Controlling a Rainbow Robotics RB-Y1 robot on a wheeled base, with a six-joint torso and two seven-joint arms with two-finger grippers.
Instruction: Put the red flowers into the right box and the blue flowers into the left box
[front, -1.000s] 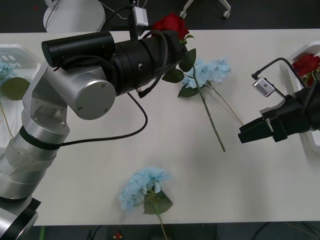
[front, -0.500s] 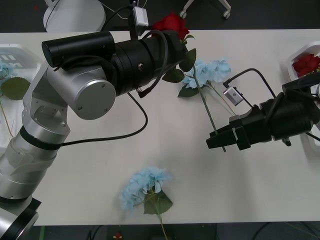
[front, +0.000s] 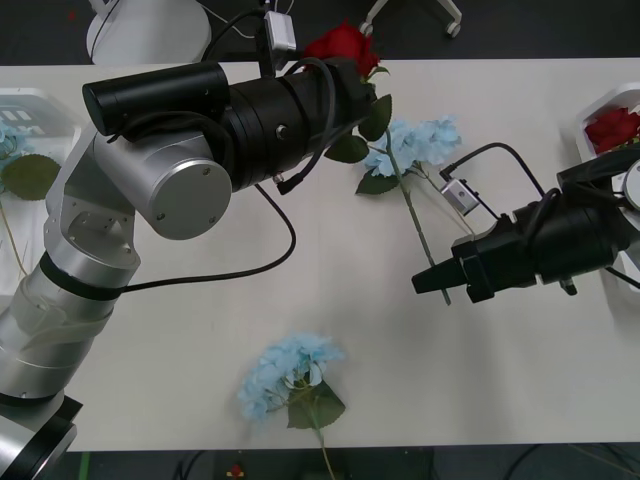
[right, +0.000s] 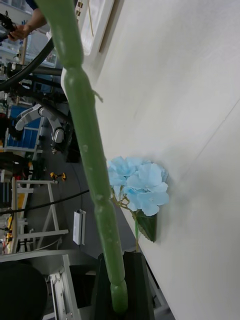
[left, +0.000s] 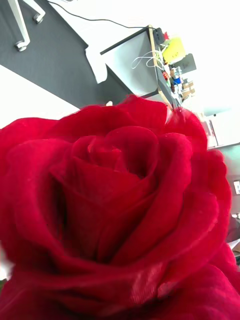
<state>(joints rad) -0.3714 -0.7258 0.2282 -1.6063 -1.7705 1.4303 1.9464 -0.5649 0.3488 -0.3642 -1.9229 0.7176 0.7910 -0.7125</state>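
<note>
A pale blue flower cluster with puffy petals and broad green leaves lies at the near edge of the white surface. The right hand reaches in low from the right, its black fingers closed on the lower end of a long green stem, smooth and knobbed. This stem runs up past a second blue cluster lying farther back, to a red rose. The left arm, silver and black, extends across the surface toward the far edge; the deep-red rose, with layered fabric petals, sits at its left hand. That hand is nearly closed. More red flowers lie in the white box at far right; another white box holds blue petals at far left.
</note>
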